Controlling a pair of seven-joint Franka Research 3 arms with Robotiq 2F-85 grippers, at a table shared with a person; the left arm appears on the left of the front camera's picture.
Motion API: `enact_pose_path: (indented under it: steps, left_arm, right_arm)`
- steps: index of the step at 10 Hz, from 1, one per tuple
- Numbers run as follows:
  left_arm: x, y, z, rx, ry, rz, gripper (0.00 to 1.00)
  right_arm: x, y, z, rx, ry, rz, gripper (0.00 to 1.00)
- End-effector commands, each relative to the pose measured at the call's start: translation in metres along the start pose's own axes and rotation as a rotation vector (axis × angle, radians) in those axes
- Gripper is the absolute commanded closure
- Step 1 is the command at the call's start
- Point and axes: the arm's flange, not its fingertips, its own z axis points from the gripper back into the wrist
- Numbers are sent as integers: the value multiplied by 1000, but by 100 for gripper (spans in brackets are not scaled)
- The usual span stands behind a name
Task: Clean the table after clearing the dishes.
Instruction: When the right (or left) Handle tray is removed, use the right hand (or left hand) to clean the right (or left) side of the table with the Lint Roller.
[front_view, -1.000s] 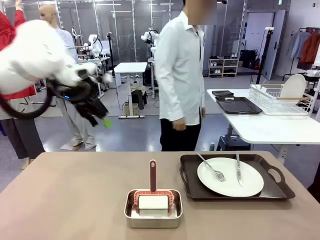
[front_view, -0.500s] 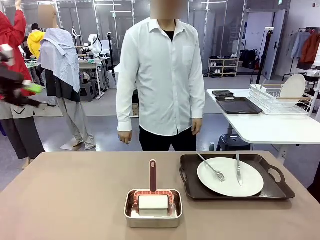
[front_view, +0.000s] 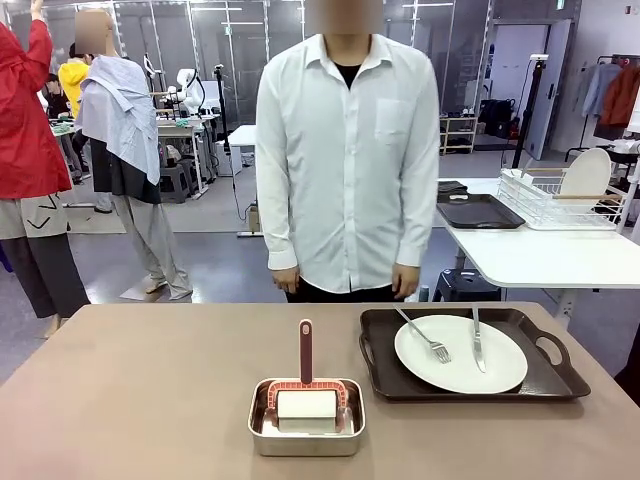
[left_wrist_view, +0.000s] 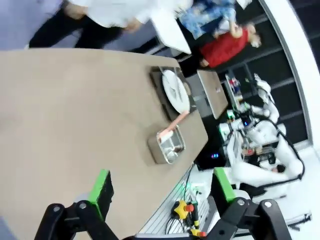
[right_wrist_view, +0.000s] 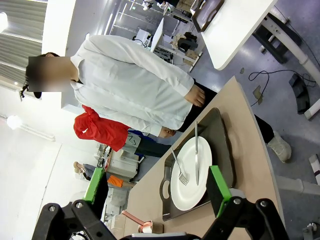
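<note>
Our left gripper (left_wrist_view: 161, 189): black linkage fingers (left_wrist_view: 75, 221), flat green pads (left_wrist_view: 100, 192) on the inner faces, round silver pivot pins (left_wrist_view: 54, 208) at the knuckles. Our right gripper (right_wrist_view: 157, 190) is the same build, with black links, green pads and silver pins.

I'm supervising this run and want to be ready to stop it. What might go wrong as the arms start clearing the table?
1. The fork and knife lie loose across the plate; tilting the tray in a lift may slide them off.
2. The handle of the roller stands upright in the pan beside the tray; a reaching arm might knock it.
3. The person stands close to the far edge of the table, near the tray.
</note>
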Motion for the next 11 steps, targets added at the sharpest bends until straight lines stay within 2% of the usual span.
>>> enact_pose_path:
  steps: [1, 3, 4, 5, 7, 8, 11]
  left_arm:
    - [-19, 25, 7, -6, -88, 124, 0]
    - [-49, 46, 12, -57, -138, 158, 0]
    - [-56, 49, 14, -55, -127, 180, 0]
    - [-57, 50, 17, -61, -150, 177, 0]
    - [-43, 40, 13, -86, -137, 162, 0]
    - [-57, 56, 15, -41, -121, 187, 0]
    - [-57, 56, 15, -41, -121, 187, 0]
  right_arm:
    - [1, 4, 1, 14, -12, -3, 0]
    - [1, 4, 1, 14, -12, -3, 0]
    - [1, 4, 1, 14, -12, -3, 0]
    - [1, 4, 1, 14, -12, -3, 0]
    - [1, 4, 1, 14, -12, -3, 0]
    - [1, 4, 1, 14, -12, -3, 0]
    - [1, 4, 1, 14, -12, -3, 0]
